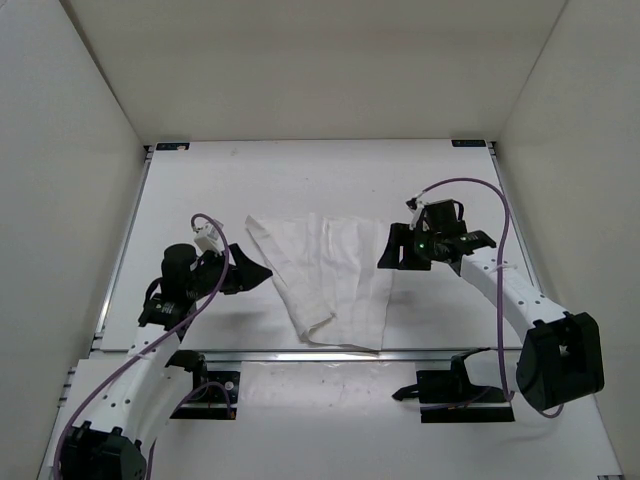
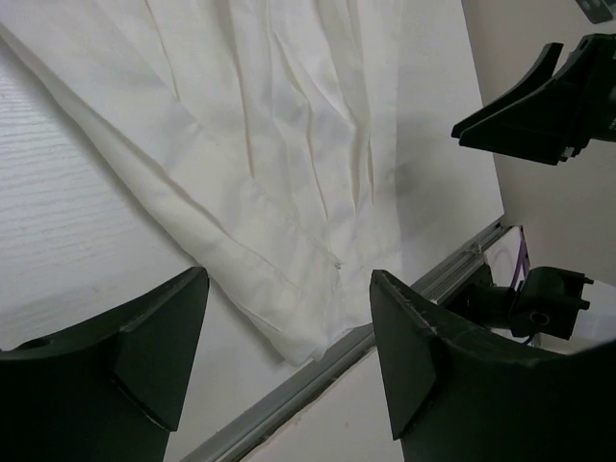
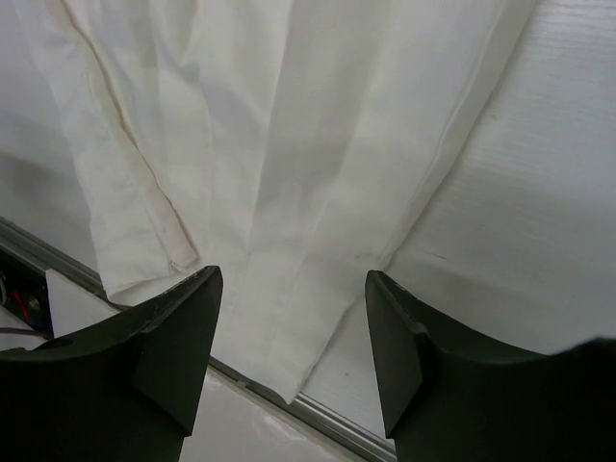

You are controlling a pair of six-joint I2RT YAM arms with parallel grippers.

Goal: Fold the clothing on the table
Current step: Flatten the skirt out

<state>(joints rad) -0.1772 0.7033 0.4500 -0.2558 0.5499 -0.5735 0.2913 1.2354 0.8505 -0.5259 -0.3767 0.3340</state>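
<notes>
Both hands look ready to grab. I think each one should go low and pinch just its own side edge of the thin, soft white cloth (image 1: 335,275). Then they should lift together so the fold lands straight.

The left black gripper (image 1: 255,267) and the right black gripper (image 1: 392,250) are open and hold nothing.

The cloth lies flat between them on the big white table (image 1: 300,170). Its long way runs from far to near. The wide end is far, and the narrow end is by the near rail.
</notes>
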